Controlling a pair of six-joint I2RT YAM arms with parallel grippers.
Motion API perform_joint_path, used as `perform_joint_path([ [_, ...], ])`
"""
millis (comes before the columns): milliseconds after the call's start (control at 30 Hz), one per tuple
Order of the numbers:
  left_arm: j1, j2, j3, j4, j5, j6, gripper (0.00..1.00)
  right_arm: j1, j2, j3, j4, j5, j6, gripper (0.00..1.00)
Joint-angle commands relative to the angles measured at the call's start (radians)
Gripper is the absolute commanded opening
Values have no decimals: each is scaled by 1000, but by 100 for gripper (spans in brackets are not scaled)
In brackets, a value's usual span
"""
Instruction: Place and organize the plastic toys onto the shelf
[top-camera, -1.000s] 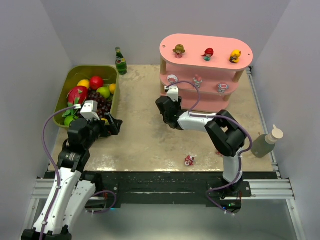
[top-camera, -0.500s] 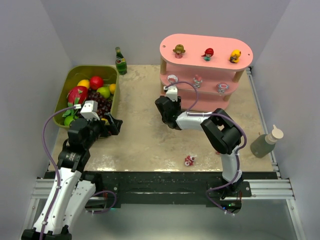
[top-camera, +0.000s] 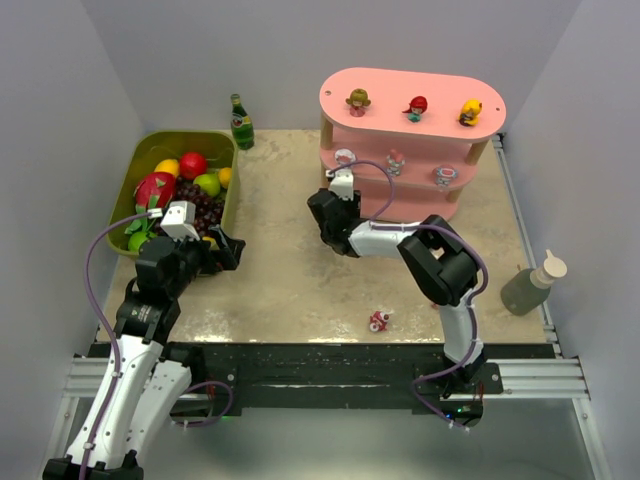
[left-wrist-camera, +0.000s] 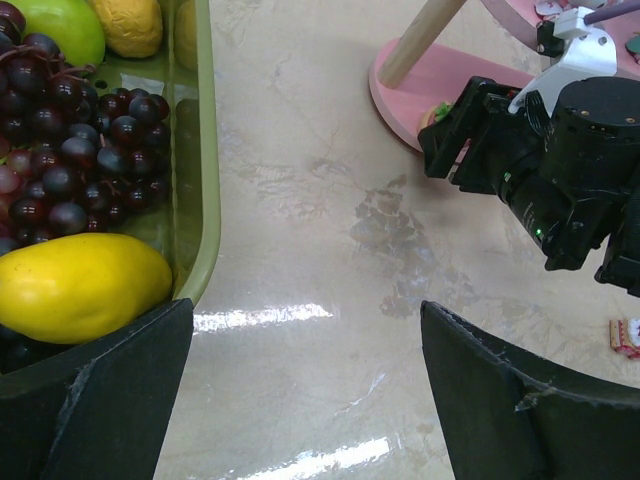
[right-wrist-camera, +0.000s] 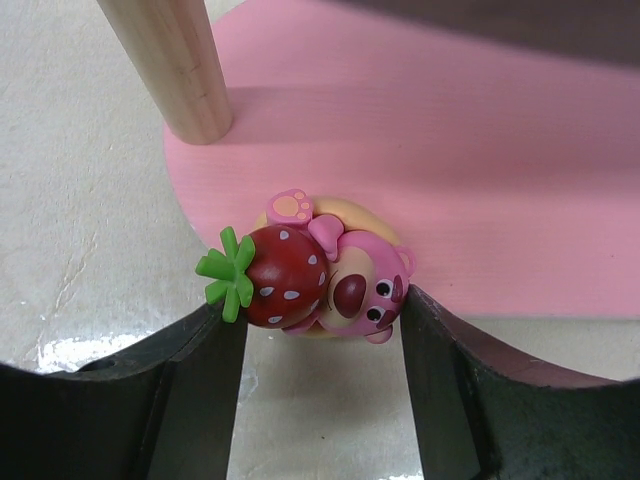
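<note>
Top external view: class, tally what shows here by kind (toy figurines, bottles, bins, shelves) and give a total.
Toy figurines: 7
Bottles: 2
Bins: 1
Shelves: 1
Total: 11

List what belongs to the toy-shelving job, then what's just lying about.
Job: pink three-tier shelf with wooden posts; three small plastic figurines on its top board; three more figurines on its middle tier; pink bear-and-strawberry figurine at its bottom board's edge; red-and-white figurine on the table.
Lying about: olive-green plastic bin; toy fruit in it; green glass bottle; grey-green squeeze bottle.
</note>
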Motion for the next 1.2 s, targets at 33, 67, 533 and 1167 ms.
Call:
perform_joint_path([
  [33, 6, 4, -3, 7, 7, -4, 100, -11, 16, 83, -36, 51, 22, 61],
  [67, 6, 2, -6, 7, 7, -4, 100, -14, 19, 91, -47, 53, 25, 61],
  [533, 6, 2, -5, 7, 7, -2, 100, -31, 33, 123, -90, 41, 34, 71],
  [1167, 6, 1, -5, 5, 4, -2, 99, -25, -88, 7, 39, -27, -44, 77],
])
